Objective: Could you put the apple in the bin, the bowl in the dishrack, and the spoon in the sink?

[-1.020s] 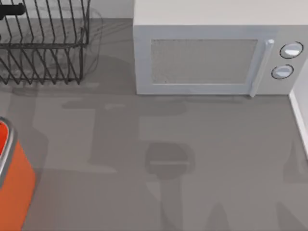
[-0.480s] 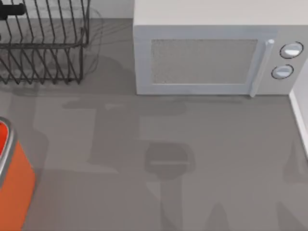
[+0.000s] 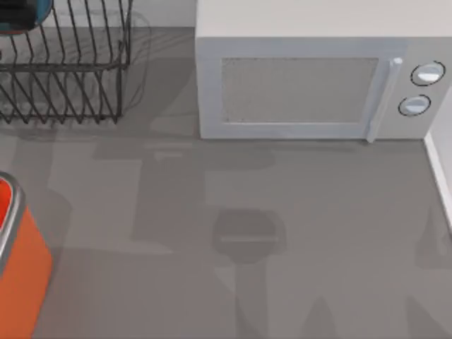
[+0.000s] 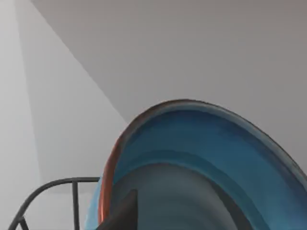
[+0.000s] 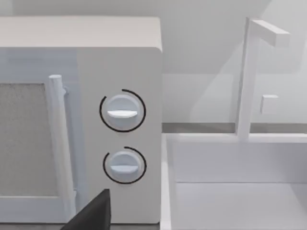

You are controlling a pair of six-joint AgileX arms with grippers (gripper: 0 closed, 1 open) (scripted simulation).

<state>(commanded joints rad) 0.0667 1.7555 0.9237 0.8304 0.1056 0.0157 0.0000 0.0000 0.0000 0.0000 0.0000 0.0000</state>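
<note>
Far left of the top view: one bowl [image 3: 25, 14] sits high over the back of the one dishrack [image 3: 63, 63], teal showing at the frame corner. In the left wrist view the bowl [image 4: 201, 163] looms close w/ a rack wire below; left gripper's grip can't be told. Below, one orange bin [image 3: 21, 268] at the left edge. Mid: one microwave [image 3: 311, 78]. Right: one sink [image 5: 230, 182] beside it; right arm parked, fingers can't be told. Risk, I'd judge: bowl let go off-centre could clip prongs & tip out.

Our top view looks down on the counter [image 3: 282, 212]; our right wrist view faces the microwave [image 5: 120, 72] closely, shared
</note>
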